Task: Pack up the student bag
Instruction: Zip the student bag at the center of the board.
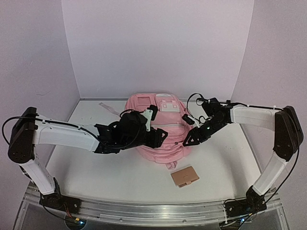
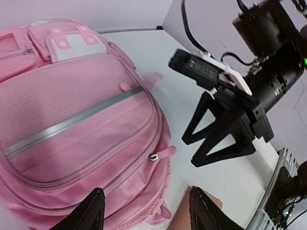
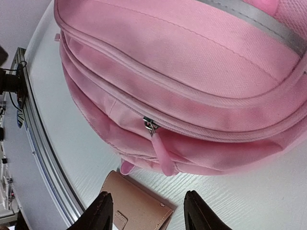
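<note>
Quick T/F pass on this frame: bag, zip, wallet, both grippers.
1. The student bag lies on the table between the two arms. True.
2. The zip at the pink zipper pull shows no gap. True, as far as it is visible.
3. The tan wallet is inside the bag. False: it lies on the table, just off the bag's near edge.
4. The left gripper is shut on the zipper pull. False: its jaws stand open with nothing between them.
5. The right gripper holds nothing. True.
</note>
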